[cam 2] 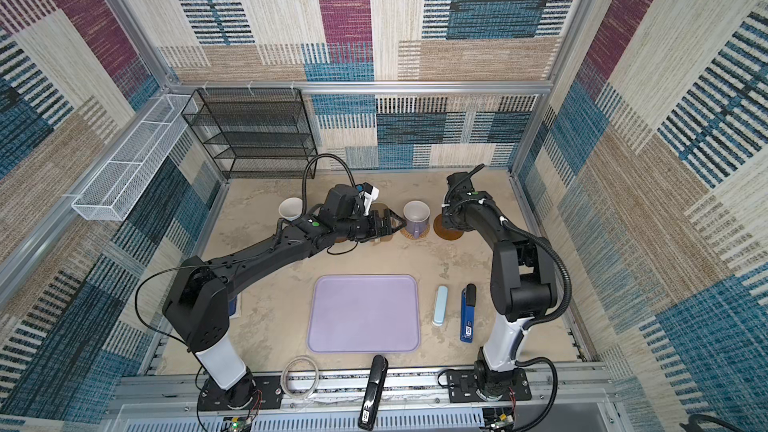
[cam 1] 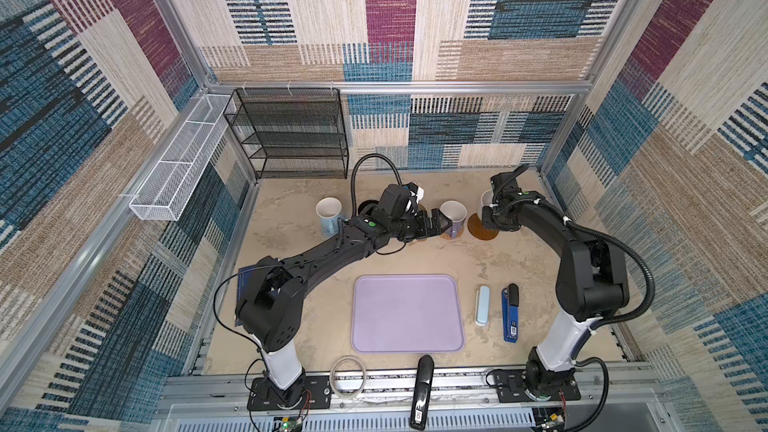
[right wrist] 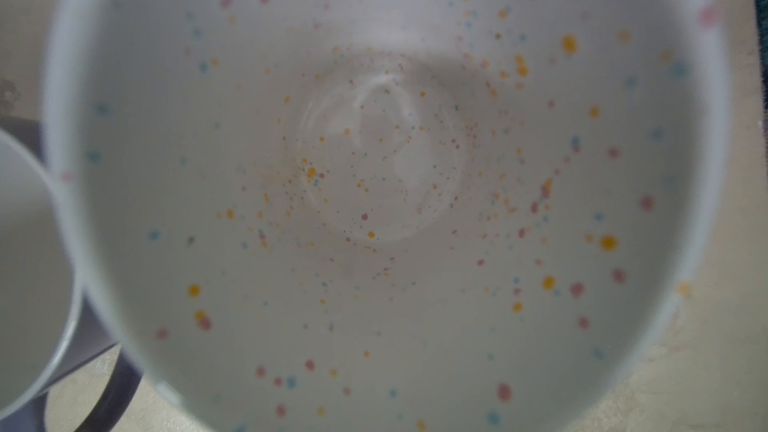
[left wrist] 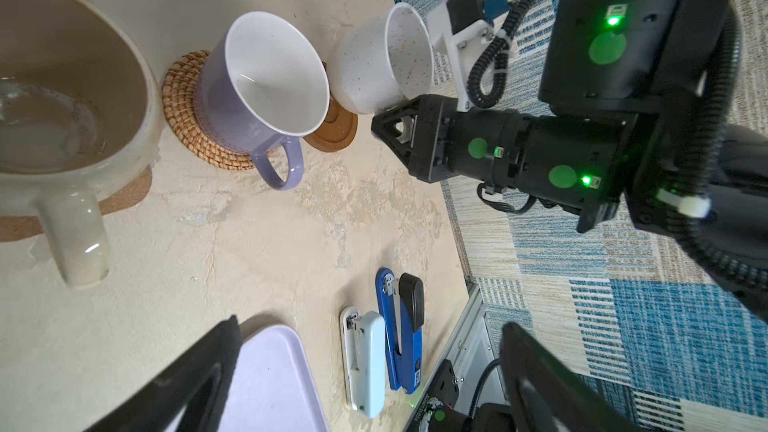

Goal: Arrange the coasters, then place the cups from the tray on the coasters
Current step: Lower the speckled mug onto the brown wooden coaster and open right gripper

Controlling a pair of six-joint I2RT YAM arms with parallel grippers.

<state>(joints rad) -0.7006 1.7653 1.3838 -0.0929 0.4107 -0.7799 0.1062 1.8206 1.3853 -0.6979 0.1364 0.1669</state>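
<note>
The lavender tray lies bare at the front. My right gripper is shut on the speckled white cup, holding it over the far edge of a brown wooden coaster; the cup's inside fills the right wrist view. Next to it the lavender cup stands on the rattan coaster. The squat beige cup sits on a tan coaster. A light blue cup stands far left. My left gripper hangs open and empty just left of the lavender cup.
A pale blue stapler and a blue stapler lie right of the tray. A black stapler and a clear tape ring sit at the front edge. A black mesh shelf stands at the back left.
</note>
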